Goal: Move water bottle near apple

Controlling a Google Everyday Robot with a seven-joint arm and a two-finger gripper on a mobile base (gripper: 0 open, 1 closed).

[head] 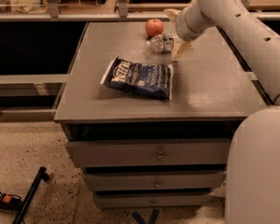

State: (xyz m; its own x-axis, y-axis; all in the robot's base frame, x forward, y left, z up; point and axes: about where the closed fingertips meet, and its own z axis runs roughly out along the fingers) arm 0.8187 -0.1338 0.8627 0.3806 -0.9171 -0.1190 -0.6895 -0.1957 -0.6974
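The water bottle is lying sideways beside the apple; the gripper is hovering just right, fingers spread, holding nothing.

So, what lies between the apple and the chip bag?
Camera view: the water bottle, on its side; the open gripper is by its base.
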